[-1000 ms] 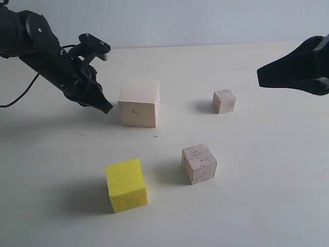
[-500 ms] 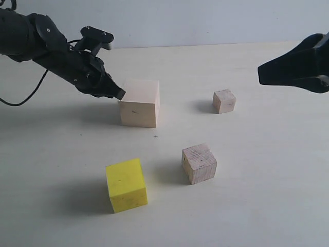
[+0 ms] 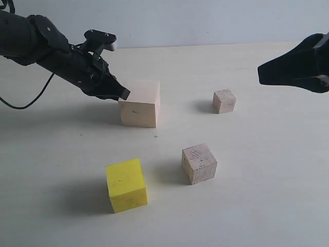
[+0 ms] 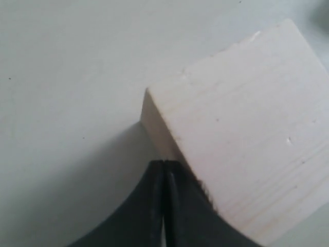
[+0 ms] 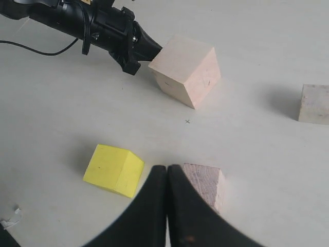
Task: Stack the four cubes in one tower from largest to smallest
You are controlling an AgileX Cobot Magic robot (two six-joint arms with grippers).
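Four cubes (image 3: 199, 163) sit apart on a pale table (image 3: 257, 195) before a plain grey wall (image 3: 205, 20). The left tool (image 3: 123, 94), tips together, is at the largest cube (image 3: 139, 103)'s top edge; the right tool (image 3: 260, 75), tips likewise together, hovers aside.

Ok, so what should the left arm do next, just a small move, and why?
Probably back the left gripper off the big cube and open it. It is shut, with its tip at the cube's top edge, so it can grasp nothing. The big cube is the base and needs no lifting; the yellow cube, lying apart, goes on next.
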